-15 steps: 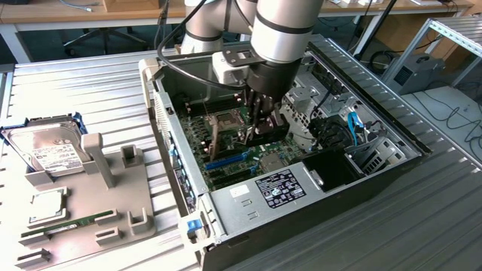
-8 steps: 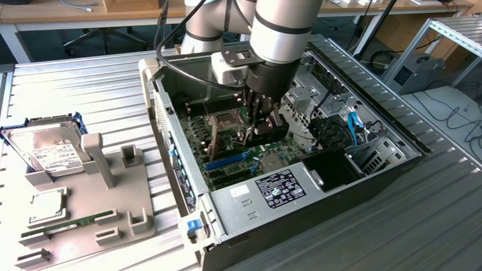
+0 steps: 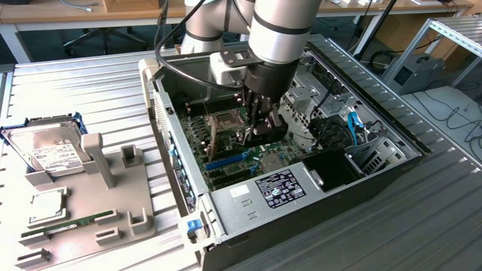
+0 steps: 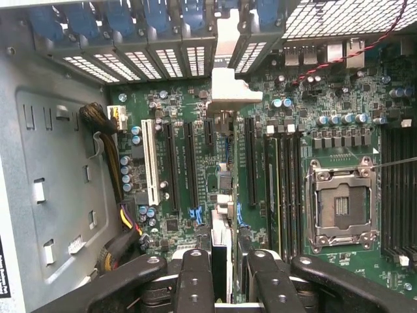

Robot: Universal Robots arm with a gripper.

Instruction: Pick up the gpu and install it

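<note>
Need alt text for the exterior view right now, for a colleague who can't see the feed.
The robot arm reaches down into the open computer case, its hand holding the gpu edge-down over the motherboard slots. On the exterior view's left, a grey fixture carries a hard drive and a memory stick.

the claw [image 4: 223, 274] hangs over the green motherboard [image 4: 260, 195], its two black fingers [image 4: 193, 280] closed on the gpu [image 4: 221, 195], seen edge-on between them. the card runs from the claw toward the case's rear slot covers [image 4: 163, 59], its silvery end bracket [image 4: 229, 65] reaching up among them. a white slot [image 4: 151, 163] lies beside the card; the empty cpu socket [image 4: 342, 205] sits on its other side.
</note>
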